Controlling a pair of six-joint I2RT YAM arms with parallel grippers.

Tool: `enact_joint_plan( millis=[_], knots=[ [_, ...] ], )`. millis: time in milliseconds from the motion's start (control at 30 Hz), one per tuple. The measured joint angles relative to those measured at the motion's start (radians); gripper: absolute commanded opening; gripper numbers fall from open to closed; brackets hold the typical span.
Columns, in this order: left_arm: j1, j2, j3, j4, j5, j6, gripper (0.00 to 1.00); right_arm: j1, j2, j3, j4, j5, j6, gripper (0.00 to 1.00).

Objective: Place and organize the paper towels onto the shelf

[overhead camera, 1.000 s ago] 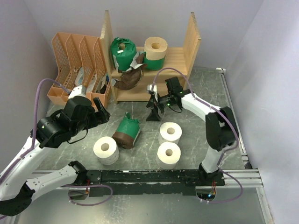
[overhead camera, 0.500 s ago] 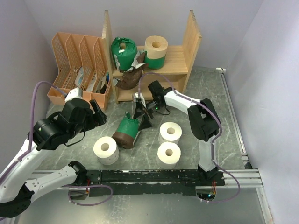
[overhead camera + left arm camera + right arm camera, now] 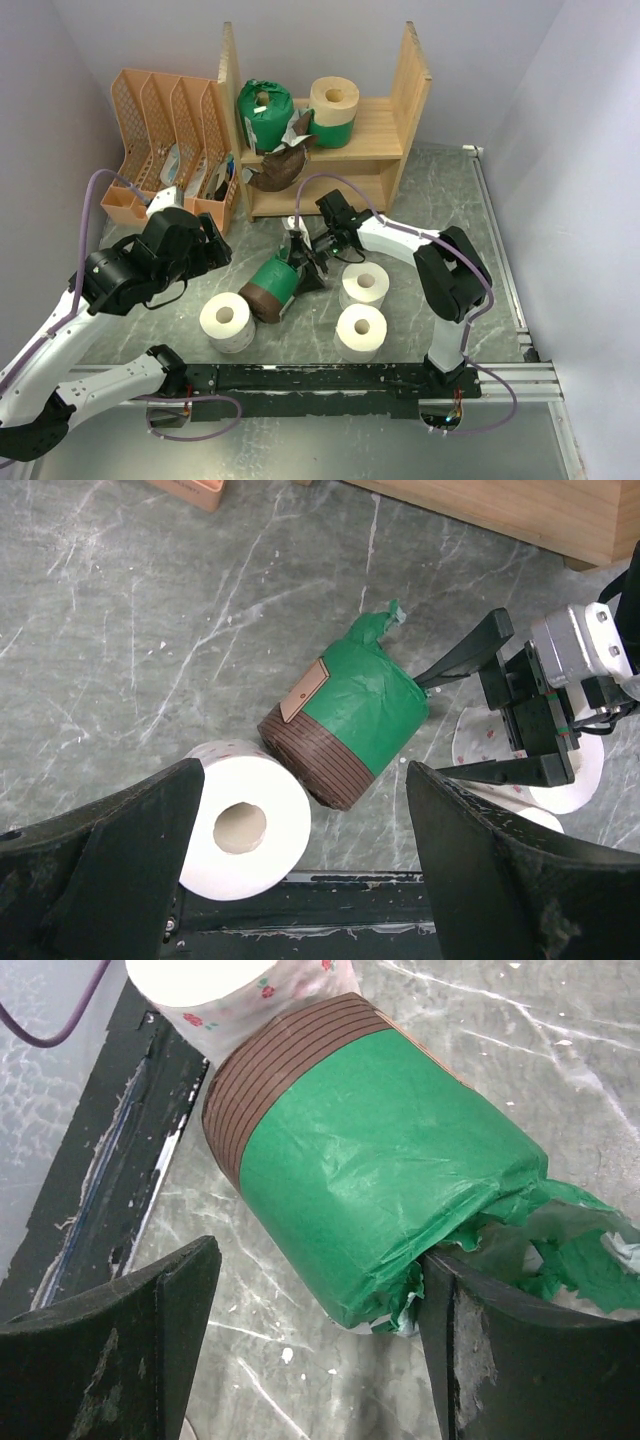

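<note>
A paper towel roll in green and brown wrap [image 3: 270, 285] [image 3: 360, 710] [image 3: 370, 1150] lies on its side on the marble table. My right gripper [image 3: 305, 262] [image 3: 315, 1300] is open and straddles its green end. One finger touches the crinkled plastic; the other stands clear. My left gripper [image 3: 215, 243] [image 3: 305, 780] hangs wide open above the table, holding nothing. Three bare white rolls [image 3: 227, 320] [image 3: 365, 284] [image 3: 362, 330] stand near the front. The wooden shelf [image 3: 385, 130] holds a green roll [image 3: 262, 110], a cream roll on a green one [image 3: 333, 100], and a brown-wrapped roll [image 3: 275, 172] lower down.
An orange lattice file rack [image 3: 165, 130] stands left of the shelf. The black base rail [image 3: 330, 378] runs along the near edge. Grey walls close in on both sides. A purple cable [image 3: 330, 185] loops over the right arm.
My right gripper swung left from in front of the shelf down to the green and brown roll, and its jaws narrowed. The roll shifted slightly. The left arm barely moved.
</note>
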Motion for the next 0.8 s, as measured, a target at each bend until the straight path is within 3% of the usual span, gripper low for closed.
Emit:
enact_joint_plan(
  millis=[133,233,433,567,633,800],
  knots=[
    [0.000,-0.001,0.000,0.000,-0.001,0.003,0.94,0.011,-0.004,-0.035,0.091,0.024,0.063,0.72],
    [0.000,-0.002,0.000,0.000,-0.005,0.004,0.94,0.020,-0.005,-0.058,0.136,0.030,0.096,0.63],
    [0.000,-0.010,0.000,-0.001,-0.017,0.003,0.94,0.024,0.019,-0.055,0.150,0.005,0.124,0.30],
    [0.000,-0.018,-0.010,-0.002,-0.021,0.003,0.94,0.024,0.061,-0.033,0.134,-0.042,0.134,0.14],
    [0.000,-0.019,-0.015,-0.002,-0.023,0.003,0.94,0.024,0.075,-0.027,0.131,-0.068,0.145,0.00],
    [0.000,-0.020,-0.025,-0.004,-0.026,0.003,0.94,0.024,0.083,-0.020,0.117,-0.088,0.163,0.00]
  ],
)
